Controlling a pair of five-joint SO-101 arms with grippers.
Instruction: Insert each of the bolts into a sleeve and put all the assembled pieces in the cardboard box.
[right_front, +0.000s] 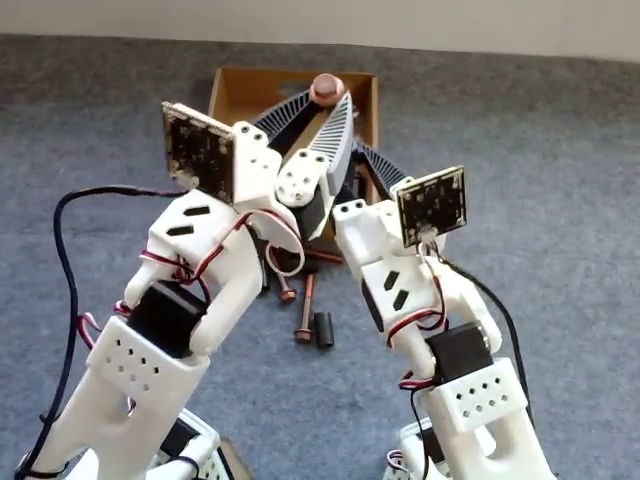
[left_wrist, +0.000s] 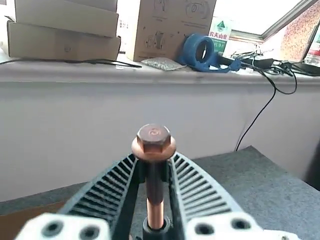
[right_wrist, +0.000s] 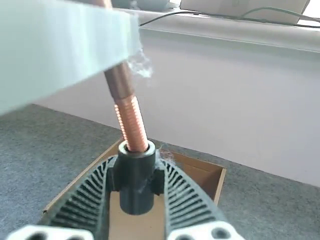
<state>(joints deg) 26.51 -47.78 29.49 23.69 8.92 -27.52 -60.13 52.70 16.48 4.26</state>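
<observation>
Clearly, printed matter is showing on the white ledge (left_wrist: 150, 75) behind the arms. The tan cartons (left_wrist: 170, 22) are carrying black line drawings. A green-and-white label (left_wrist: 219, 34) is standing beside a blue ring-shaped part (left_wrist: 202, 50), its top lettering large enough to make out. Black cables (left_wrist: 272, 75) are trailing off the ledge and down the pale wall. Grey carpet-like cloth (right_front: 560, 150) is covering the table, and the cardboard box (right_front: 240, 95) is sitting open at the far side.

The left gripper (left_wrist: 154, 160) is pinching a copper-coloured bolt (left_wrist: 153, 141) by the shank, just under its flanged hex head. Its fingers are pressing in on both sides and the head is pointing uppermost. The right gripper (right_wrist: 136, 167) is squeezing a dark sleeve (right_wrist: 135, 175) between its ribbed fingers, and the bolt's threaded end is sitting inside the sleeve's mouth. Bolt and sleeve are hanging over the box.

Closer to the arms' bases, loose bolts (right_front: 305, 305) and another black sleeve (right_front: 323, 328) are lying on the cloth, just beside each other.
</observation>
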